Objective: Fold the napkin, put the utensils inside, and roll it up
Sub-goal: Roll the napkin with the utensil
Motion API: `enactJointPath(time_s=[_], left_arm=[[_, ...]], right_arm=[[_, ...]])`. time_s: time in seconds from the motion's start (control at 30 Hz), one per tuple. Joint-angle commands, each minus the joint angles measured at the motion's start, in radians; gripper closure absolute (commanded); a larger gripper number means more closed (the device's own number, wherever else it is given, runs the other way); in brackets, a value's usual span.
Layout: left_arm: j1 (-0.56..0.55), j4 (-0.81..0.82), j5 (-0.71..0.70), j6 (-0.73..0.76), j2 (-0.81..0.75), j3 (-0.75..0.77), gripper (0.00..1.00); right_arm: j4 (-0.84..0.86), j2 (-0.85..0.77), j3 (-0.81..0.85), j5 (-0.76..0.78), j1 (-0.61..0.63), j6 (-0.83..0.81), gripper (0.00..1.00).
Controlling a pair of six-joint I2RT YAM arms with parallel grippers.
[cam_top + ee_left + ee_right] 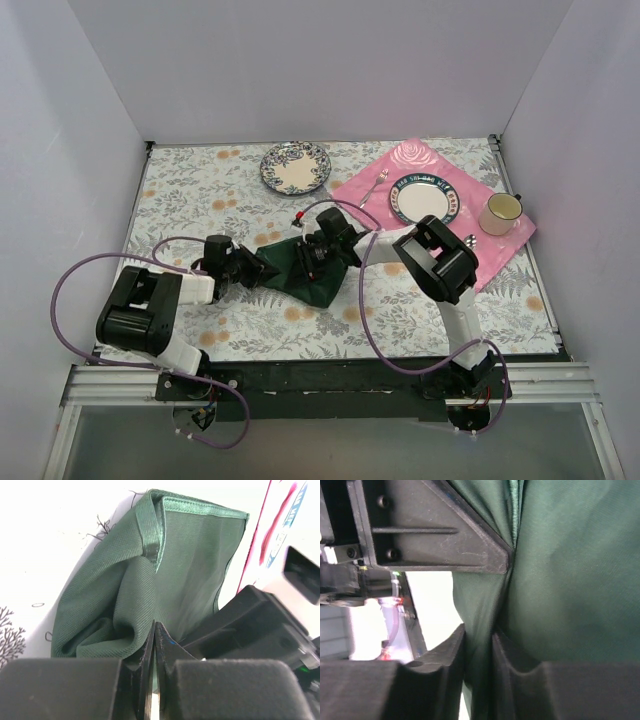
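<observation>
Left pincer [154,635] is pinched nearly flat on a fold of the napkin [170,570], and the cloth spreads straight ahead of its tips. Right pincer [479,636] is nipped onto another bunched fold, with only cloth thickness between its fingers. I read the napkin's long axis as running pincer to pincer, loose bulk resting on the desk [420,320] nearside of the right one. Both arms are equally near, so I'd tension along that axis. I can't spot the gold utensils.
</observation>
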Motion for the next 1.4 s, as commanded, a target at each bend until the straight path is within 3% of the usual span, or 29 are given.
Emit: enactJointPath(time_s=[0.0,0.13,0.27,0.37,0.57,0.83,1.07,1.2,1.37], left_arm=[[0.003,-0.108,-0.1,0.065,0.056,-0.021,1.0],[0.003,-0.107,-0.103,0.069,0.07,-0.027,1.0],[0.003,-0.115,-0.098,0.076,0.072,-0.018,1.0],[0.003,-0.128,-0.094,0.073,0.062,-0.011,1.0],[0.003,-0.173,-0.067,0.066,0.05,0.015,1.0],[0.003,-0.205,-0.054,0.052,0.041,0.024,1.0],[0.003,-0.217,-0.049,0.032,0.041,0.024,1.0],[0.003,-0.22,-0.055,0.03,0.038,0.024,1.0],[0.003,-0.23,-0.063,0.029,0.021,0.022,1.0]], right_arm=[[-0.36,-0.064,0.071,0.152,0.0,-0.23,0.61],[-0.582,-0.087,0.16,0.252,0.011,-0.376,0.43],[-0.708,-0.144,0.222,0.406,0.037,-0.495,0.38],[-0.776,-0.19,0.274,0.638,0.095,-0.592,0.32],[-0.741,-0.212,0.309,0.901,0.242,-0.663,0.24],[-0.671,-0.137,0.345,0.955,0.325,-0.651,0.21],[-0.582,-0.094,0.29,1.03,0.383,-0.636,0.25],[-0.554,-0.084,0.261,1.101,0.4,-0.613,0.32],[-0.514,-0.106,0.191,1.162,0.403,-0.574,0.68]])
